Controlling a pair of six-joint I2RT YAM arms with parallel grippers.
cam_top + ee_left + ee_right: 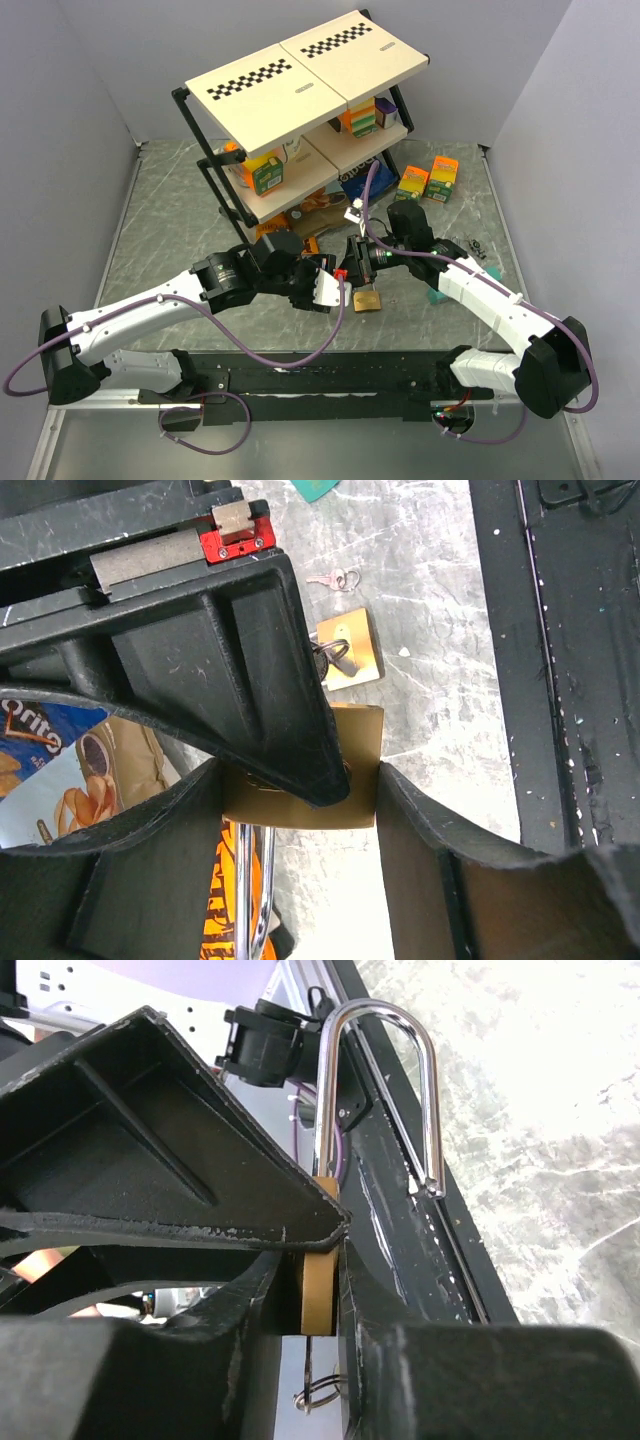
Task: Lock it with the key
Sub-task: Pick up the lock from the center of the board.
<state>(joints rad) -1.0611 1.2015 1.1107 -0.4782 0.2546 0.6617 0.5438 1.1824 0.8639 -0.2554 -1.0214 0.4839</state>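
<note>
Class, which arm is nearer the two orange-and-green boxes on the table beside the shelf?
Right. The right arm bends close by the boxes, on their near side; the left arm reaches in from the left side and ends at the padlock, well short of them.

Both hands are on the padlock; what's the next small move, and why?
Probably release the left hand and move it to the shackle to press it shut: its free leg stands clear of the padlock body, which the right hand clamps.
</note>
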